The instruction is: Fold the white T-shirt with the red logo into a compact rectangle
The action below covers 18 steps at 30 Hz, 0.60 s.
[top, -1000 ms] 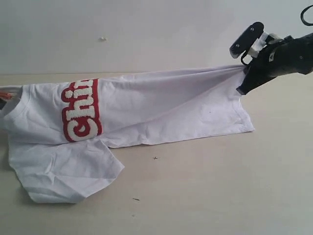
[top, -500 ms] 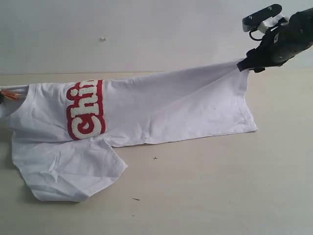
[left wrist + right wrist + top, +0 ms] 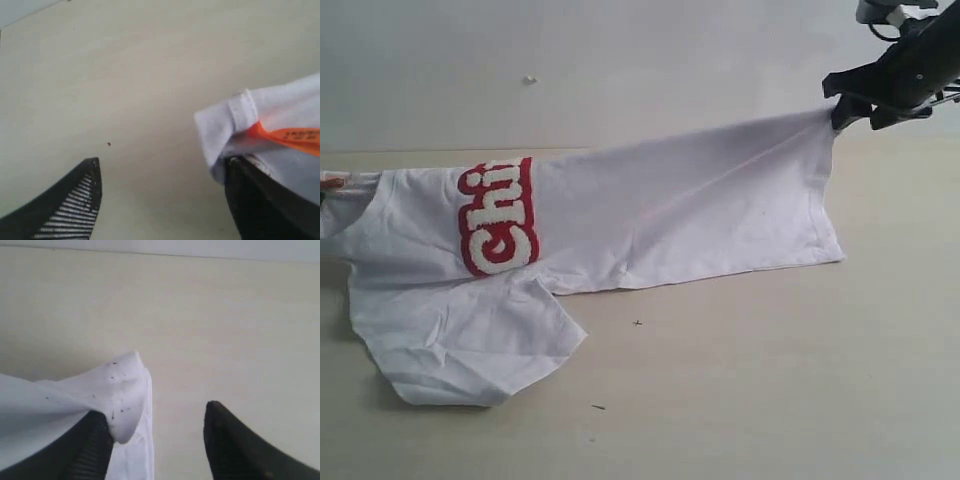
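The white T-shirt (image 3: pixel 650 215) lies stretched across the table, its red logo (image 3: pixel 500 220) folded so only "Chi" shows. A sleeve (image 3: pixel 470 345) spreads toward the front left. At the upper right, my right gripper (image 3: pixel 855 105) hovers with the hem corner (image 3: pixel 122 390) still raised, draped against one finger (image 3: pixel 92 450); the jaws stand apart. In the left wrist view my left gripper (image 3: pixel 162 172) is open, and the collar (image 3: pixel 225 130) with its orange neck tag (image 3: pixel 290 136) rests on one finger (image 3: pixel 265 205). The left gripper is off the left edge of the exterior view.
The pale table (image 3: pixel 770 380) runs bare in front of and to the right of the shirt, with a few small dark specks (image 3: pixel 637 323). A light wall (image 3: pixel 620 60) rises behind the table.
Both grippers have opened. The right gripper has risen and moved right, lifting the hem corner higher. The shirt and its logo have slid slightly to the right.
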Motion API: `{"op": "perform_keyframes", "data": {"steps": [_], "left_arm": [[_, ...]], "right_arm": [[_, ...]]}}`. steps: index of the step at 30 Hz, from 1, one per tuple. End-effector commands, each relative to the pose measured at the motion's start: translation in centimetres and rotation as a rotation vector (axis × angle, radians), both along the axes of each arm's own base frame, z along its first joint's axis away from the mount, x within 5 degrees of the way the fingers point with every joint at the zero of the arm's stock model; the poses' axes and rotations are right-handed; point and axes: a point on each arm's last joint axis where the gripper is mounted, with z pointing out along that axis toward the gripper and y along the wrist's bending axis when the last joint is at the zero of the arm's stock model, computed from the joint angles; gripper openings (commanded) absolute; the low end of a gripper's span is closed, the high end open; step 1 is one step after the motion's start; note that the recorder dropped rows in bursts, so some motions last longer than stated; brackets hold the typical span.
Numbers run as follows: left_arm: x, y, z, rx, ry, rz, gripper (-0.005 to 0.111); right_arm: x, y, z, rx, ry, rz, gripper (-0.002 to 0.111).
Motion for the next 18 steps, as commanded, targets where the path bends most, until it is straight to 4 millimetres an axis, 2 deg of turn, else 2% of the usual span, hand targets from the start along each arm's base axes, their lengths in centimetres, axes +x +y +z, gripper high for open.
{"op": "perform_keyframes", "data": {"steps": [1, 3, 4, 6, 8, 11, 12, 15, 18], "left_arm": [[0.0, 0.5, 0.1, -0.007, -0.015, 0.019, 0.067], [0.0, 0.5, 0.0, -0.007, -0.013, 0.019, 0.067], [0.0, 0.5, 0.0, -0.007, -0.013, 0.019, 0.067], [0.0, 0.5, 0.0, -0.007, -0.013, 0.019, 0.067], [0.0, 0.5, 0.1, -0.007, -0.016, 0.019, 0.067], [0.1, 0.5, 0.3, -0.011, -0.018, 0.026, 0.067], [0.2, 0.5, 0.3, -0.012, -0.019, 0.026, 0.067], [0.1, 0.5, 0.3, -0.012, -0.017, 0.026, 0.067], [0.1, 0.5, 0.3, -0.012, -0.013, 0.027, 0.067]], "right_arm": [[-0.3, -3.6, 1.8, 0.014, -0.035, -0.059, 0.051], [-0.7, -4.3, 2.1, 0.099, -0.038, -0.036, 0.051], [-0.8, -4.4, 1.9, 0.183, -0.026, -0.012, 0.052], [-0.6, -4.4, 1.3, 0.243, 0.010, 0.020, 0.052], [-0.4, -4.3, 0.5, 0.270, 0.042, 0.036, 0.052], [-0.3, -4.3, 0.5, 0.267, 0.037, 0.056, 0.052], [-0.3, -4.3, 0.6, 0.278, 0.029, 0.068, 0.052], [-0.4, -4.3, 1.5, 0.480, -0.046, 0.100, 0.052], [-0.4, -4.8, 2.1, 0.556, -0.096, 0.095, 0.052]]}}
